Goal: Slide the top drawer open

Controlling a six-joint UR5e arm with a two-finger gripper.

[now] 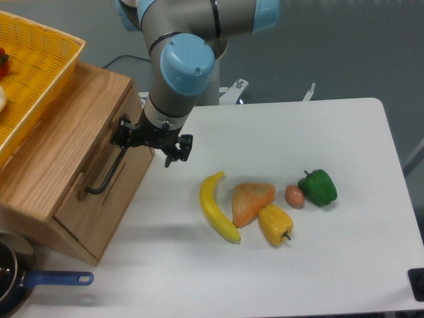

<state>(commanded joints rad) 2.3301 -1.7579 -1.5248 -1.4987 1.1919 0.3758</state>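
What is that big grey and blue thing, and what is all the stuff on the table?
That grey and blue thing is a robot arm. It bends at its round blue joints, a bit like your elbow. At its end is a black claw, which works like a hand with two fingers. One camera took this picture, looking down at the white table from above.

The claw is right by the black handle of the top drawer in a wooden box. Its fingers are not squeezing the handle yet. The drawer looks shut or nearly shut.

On the table lie a banana, an orange wedge-shaped food, a yellow pepper, a brown egg and a green pepper. A yellow basket sits on top of the box, and a pan with a blue handle pokes in at the bottom corner.
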